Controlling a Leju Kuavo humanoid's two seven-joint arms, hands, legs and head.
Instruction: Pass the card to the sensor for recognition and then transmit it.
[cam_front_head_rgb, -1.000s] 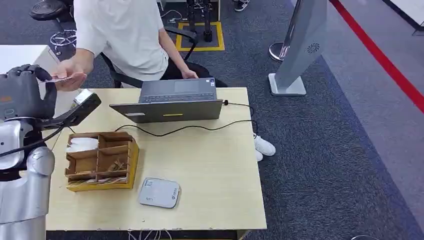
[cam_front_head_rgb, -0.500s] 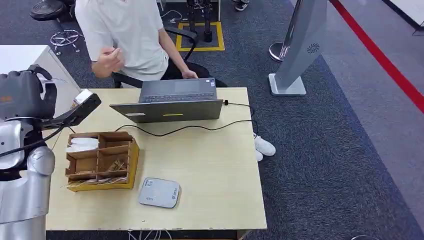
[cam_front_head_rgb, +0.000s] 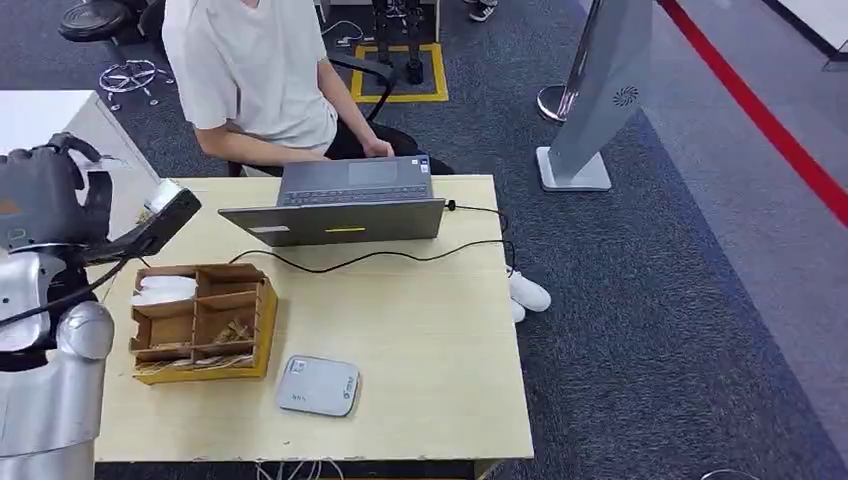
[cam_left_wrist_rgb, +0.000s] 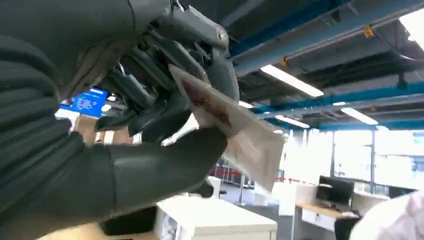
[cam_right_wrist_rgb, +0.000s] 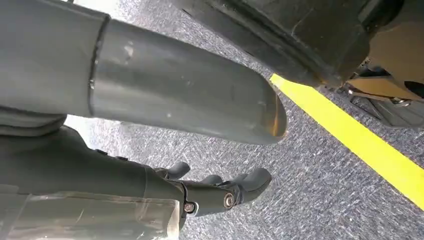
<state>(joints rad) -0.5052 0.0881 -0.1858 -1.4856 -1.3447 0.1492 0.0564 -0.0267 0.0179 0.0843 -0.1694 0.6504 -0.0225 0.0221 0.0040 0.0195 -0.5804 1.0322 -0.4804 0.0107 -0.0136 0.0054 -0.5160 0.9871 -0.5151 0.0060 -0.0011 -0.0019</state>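
Note:
My left hand is raised at the table's far left corner, beside the seated person. The left wrist view shows its thumb and fingers pinching a pale card with a red print; the card sticks out past the fingertips. A flat grey-white sensor box lies on the table near the front edge, well away from that hand. My right hand hangs over the grey carpet, fingers loosely apart and holding nothing.
The black camera mount of my left wrist is just right of my left hand. A wooden compartment box sits front left, an open laptop with a black cable at the back. A white desk lies far left.
The person's hand, reaching to my left hand a second ago, drew back to the chest and then dropped. My left hand stayed raised, barely shifting.

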